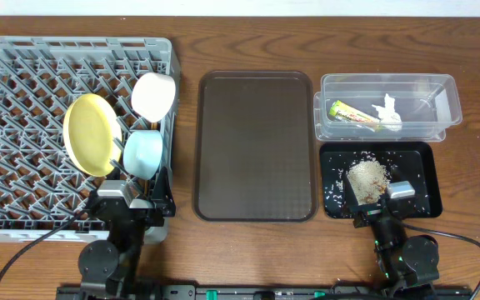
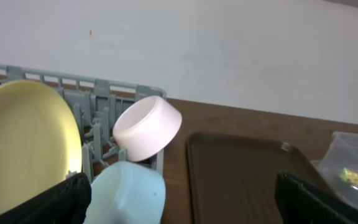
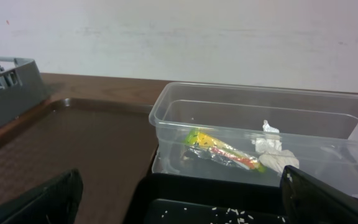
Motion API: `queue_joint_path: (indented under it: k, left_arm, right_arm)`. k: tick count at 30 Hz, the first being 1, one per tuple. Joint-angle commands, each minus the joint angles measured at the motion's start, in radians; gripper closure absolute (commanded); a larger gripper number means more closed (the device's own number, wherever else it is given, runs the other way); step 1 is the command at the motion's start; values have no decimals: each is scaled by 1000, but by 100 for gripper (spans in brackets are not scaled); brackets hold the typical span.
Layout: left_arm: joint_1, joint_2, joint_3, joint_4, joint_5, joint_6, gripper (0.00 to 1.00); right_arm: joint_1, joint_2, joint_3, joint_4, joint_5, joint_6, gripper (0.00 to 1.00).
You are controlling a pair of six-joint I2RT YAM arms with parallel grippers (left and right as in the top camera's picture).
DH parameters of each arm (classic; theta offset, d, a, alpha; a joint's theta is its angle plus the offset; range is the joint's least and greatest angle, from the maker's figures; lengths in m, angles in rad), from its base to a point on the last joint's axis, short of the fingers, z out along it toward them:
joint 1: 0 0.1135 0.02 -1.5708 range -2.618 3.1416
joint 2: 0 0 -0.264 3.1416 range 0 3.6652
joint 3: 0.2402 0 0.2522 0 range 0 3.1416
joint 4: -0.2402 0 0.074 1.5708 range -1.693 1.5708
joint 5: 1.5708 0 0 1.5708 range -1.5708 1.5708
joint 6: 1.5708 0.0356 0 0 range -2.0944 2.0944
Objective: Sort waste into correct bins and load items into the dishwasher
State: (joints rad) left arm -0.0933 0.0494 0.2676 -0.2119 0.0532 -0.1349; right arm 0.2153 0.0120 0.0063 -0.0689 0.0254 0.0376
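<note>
The grey dish rack [image 1: 23, 100] holds the yellow plate [image 1: 92, 134], the white bowl [image 1: 154, 94] and the light blue bowl [image 1: 142, 152]; they also show in the left wrist view: plate [image 2: 23, 143], white bowl [image 2: 148, 127], blue bowl [image 2: 126, 196]. The clear tub [image 1: 440, 104] holds the snack wrapper [image 1: 353, 114] and tissue [image 1: 387, 112]; wrapper [image 3: 222, 149] and tissue [image 3: 272, 152] show in the right wrist view. The black tray [image 1: 419, 162] holds the rice heap [image 1: 367, 177]. My left gripper [image 1: 144, 200] is open and empty at the rack's front corner. My right gripper [image 1: 379, 200] is open and empty over the black tray's front edge. Chopsticks are not visible.
A large flat brown tray [image 1: 255, 146] lies between the rack and the bins. Loose rice grains are scattered over the black tray's floor [image 3: 229, 214]. A white wall runs behind the table.
</note>
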Motion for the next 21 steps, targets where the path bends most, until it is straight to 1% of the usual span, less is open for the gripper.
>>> queue_joint_path:
  k: [1,4,8,13,21]
  left_arm:
    - [5,-45,-94,90,-35,-10,6]
    - [5,-48,-161,160,-36,-10,6]
    - [5,-48,-235,206,-36,-10,6]
    - [5,-47,-264,146,-36,-9,5]
    - [5,-44,-264,145,-36,-9,5]
  right_arm:
    - [-14,-5,-1,-3,0,2,1]
    - [-14,-5,-1,-3,0,2,1]
    - [-14,-5,-1,-3,0,2,1]
    - [-14,-5,-1,-3,0,2,1]
    - [-14,-5,-1,-3,0,2,1]
